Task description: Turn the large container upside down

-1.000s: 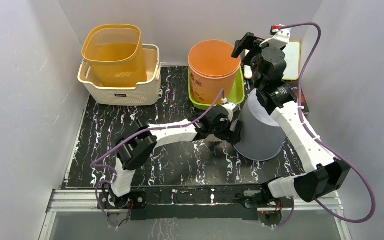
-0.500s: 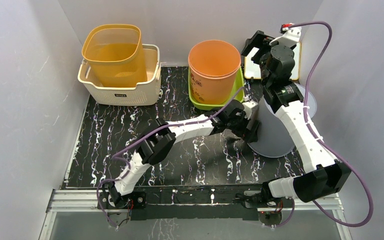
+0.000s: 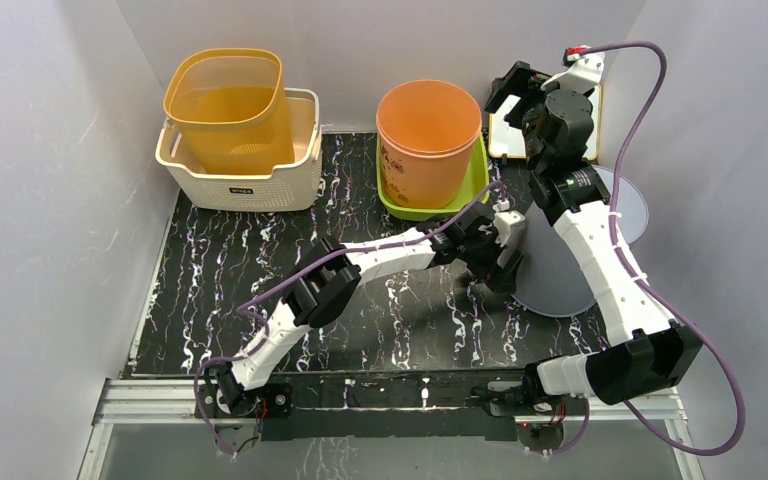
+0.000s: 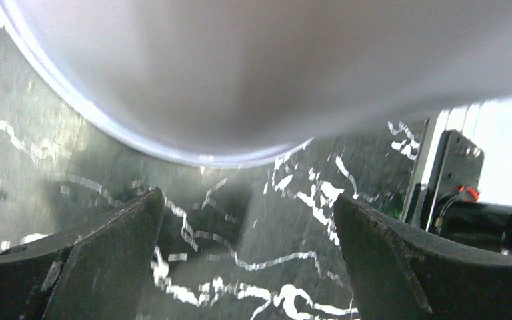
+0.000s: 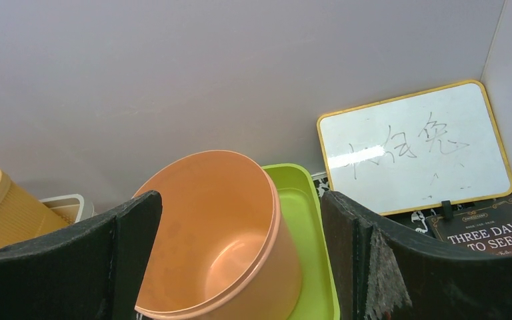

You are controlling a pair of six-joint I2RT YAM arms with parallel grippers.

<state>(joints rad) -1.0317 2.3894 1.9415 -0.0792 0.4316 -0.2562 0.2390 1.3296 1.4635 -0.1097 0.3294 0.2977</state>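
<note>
large grey container [image 3: 548, 282] | standing upside down | partly hidden

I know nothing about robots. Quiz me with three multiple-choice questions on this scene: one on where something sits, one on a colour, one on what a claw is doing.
1. Where does the orange bucket stand? A in the green tray; B in the cream basket; C on the whiteboard.
2. What colour is the large container? A red; B grey; C green.
3. How is the left claw? A shut on the bucket; B shut on a book; C open.
1 A: the tray shows around its base. 2 B: its wall is pale grey. 3 C: its fingers stand wide apart, with only table between.
</note>
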